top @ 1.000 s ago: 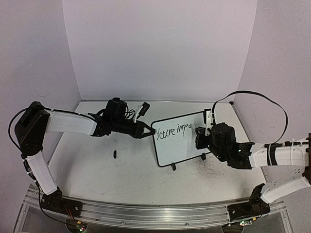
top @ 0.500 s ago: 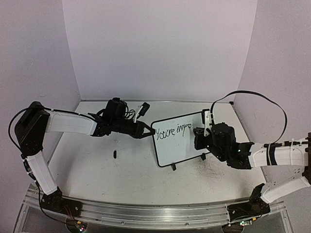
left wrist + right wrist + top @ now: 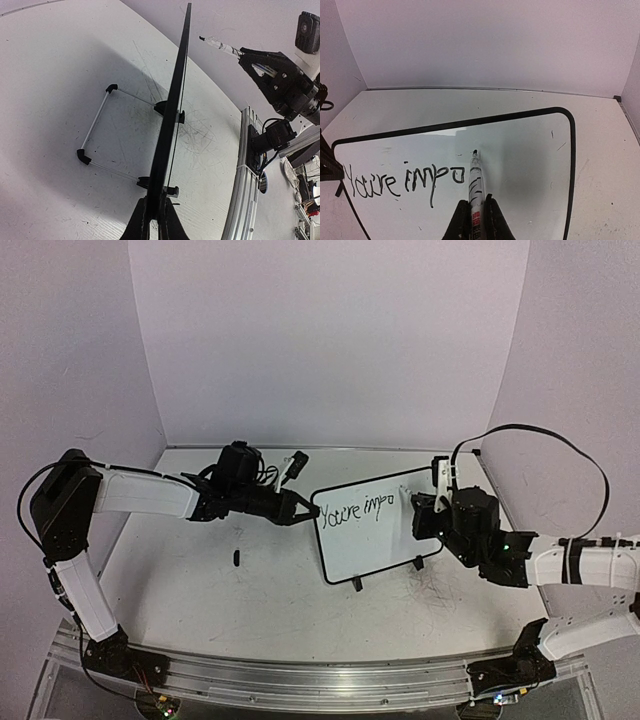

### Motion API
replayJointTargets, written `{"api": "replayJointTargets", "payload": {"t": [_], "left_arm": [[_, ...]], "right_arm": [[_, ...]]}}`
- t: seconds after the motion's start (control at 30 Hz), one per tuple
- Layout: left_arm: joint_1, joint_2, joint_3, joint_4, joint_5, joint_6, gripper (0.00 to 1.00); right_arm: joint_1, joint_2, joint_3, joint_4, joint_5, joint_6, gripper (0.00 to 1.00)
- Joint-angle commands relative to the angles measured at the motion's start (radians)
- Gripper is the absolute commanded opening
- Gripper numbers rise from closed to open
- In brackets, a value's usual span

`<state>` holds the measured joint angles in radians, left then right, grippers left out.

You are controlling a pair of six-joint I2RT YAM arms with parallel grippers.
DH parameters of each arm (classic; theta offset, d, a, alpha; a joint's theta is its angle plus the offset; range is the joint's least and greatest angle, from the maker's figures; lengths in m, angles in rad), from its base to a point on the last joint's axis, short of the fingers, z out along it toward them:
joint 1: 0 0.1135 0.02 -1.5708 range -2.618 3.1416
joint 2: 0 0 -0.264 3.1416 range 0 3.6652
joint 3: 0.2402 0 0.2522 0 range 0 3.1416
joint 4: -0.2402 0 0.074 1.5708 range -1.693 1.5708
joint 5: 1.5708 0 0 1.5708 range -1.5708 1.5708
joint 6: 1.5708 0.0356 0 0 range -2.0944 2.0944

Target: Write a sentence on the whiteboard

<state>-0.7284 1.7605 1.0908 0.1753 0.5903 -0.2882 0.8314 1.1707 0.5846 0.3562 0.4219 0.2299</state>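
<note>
The whiteboard [image 3: 385, 545] stands upright on its feet at mid-table, with "You're impo" [image 3: 405, 182] written in black on its left half. My left gripper [image 3: 308, 510] is shut on the board's left edge, and the left wrist view shows the fingers [image 3: 141, 220] pinching the thin black frame [image 3: 175, 107] edge-on. My right gripper [image 3: 476, 201] is shut on a white marker [image 3: 474, 180]. Its tip points at the board just up and right of the last "o". In the left wrist view the marker [image 3: 220, 46] stands a small gap off the board face.
A small black cap [image 3: 236, 558] lies on the table left of the board. Another black object [image 3: 295, 465] sits near the back wall. The board's wire stand [image 3: 95, 132] reaches out behind it. An aluminium rail [image 3: 320, 675] runs along the near edge, and walls close in three sides.
The "o" after "imp" has been completed. My right gripper, still holding the marker, has pulled to the right and slightly back from the board. The left gripper and board have not moved.
</note>
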Motion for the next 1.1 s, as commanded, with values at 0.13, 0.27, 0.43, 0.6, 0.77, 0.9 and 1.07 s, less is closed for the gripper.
{"api": "replayJointTargets", "payload": {"t": [0.13, 0.27, 0.43, 0.6, 0.77, 0.9, 1.07], "left_arm": [[0.006, -0.025, -0.001, -0.042, -0.061, 0.035, 0.00], [0.006, -0.024, -0.001, -0.041, -0.060, 0.035, 0.00], [0.006, -0.021, 0.000, -0.041, -0.057, 0.034, 0.00], [0.006, -0.022, 0.000, -0.041, -0.058, 0.034, 0.00], [0.006, -0.023, 0.000, -0.041, -0.058, 0.034, 0.00], [0.006, -0.023, 0.002, -0.041, -0.058, 0.034, 0.00], [0.006, -0.022, 0.002, -0.041, -0.061, 0.035, 0.00]], "right_arm": [[-0.001, 0.040, 0.017, 0.028, -0.030, -0.025, 0.00], [-0.001, 0.047, 0.016, 0.031, -0.016, -0.025, 0.00], [0.000, 0.055, 0.021, 0.041, -0.024, -0.029, 0.00], [-0.001, 0.065, 0.024, 0.045, -0.030, -0.031, 0.00], [-0.001, 0.070, 0.024, 0.046, -0.021, -0.031, 0.00], [-0.001, 0.071, 0.025, 0.044, -0.008, -0.032, 0.00], [-0.001, 0.074, 0.033, -0.006, 0.001, -0.006, 0.00]]}}
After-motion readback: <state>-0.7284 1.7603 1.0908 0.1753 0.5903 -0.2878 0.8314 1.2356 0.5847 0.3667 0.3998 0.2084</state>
